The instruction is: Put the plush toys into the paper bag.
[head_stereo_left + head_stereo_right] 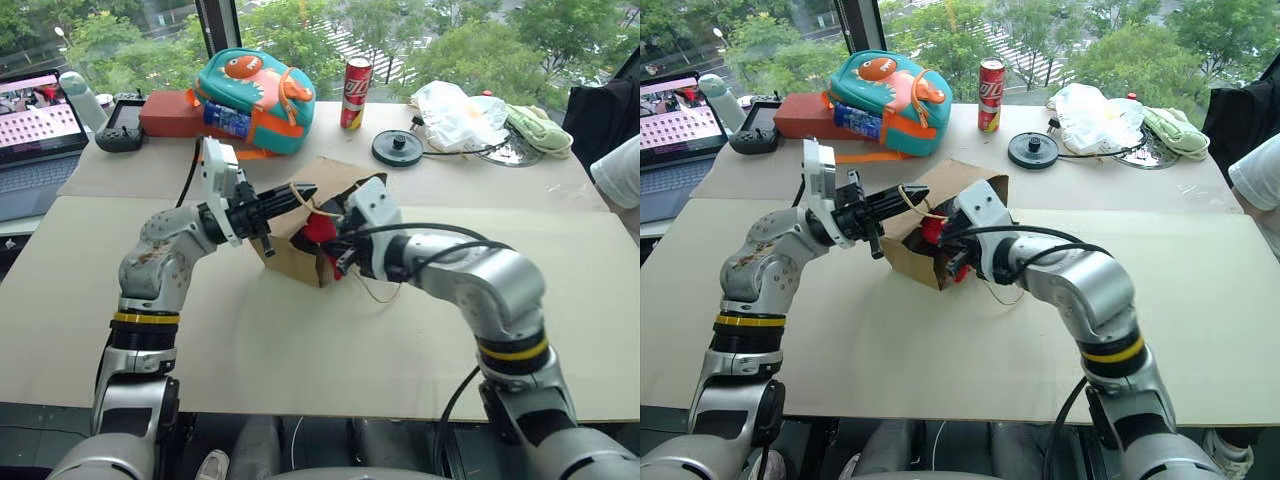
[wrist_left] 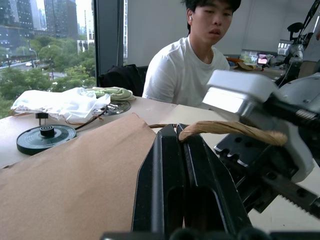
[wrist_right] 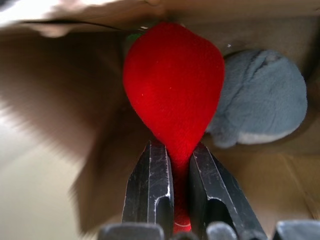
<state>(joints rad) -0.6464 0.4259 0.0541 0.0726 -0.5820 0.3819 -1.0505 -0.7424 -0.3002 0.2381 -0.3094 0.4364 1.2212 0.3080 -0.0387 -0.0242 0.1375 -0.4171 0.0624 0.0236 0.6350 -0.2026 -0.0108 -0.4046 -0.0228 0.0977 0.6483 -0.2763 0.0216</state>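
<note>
Red chili pepper (image 3: 172, 92) hanging pinched by its narrow tip in the right gripper (image 3: 179, 165), jaws closed on it, long axis running straight out from the jaws into the mouth of the paper bag (image 1: 290, 255). Grey-blue ball (image 3: 262, 107) lying already inside, just beside the chili's fat end. Bag resting tipped on the bench (image 1: 300, 350), mouth facing the right arm. Left gripper (image 2: 182, 150) holding the twine handle (image 2: 230, 131), jaws closed on it, propping the mouth open. Judging release next.
</note>
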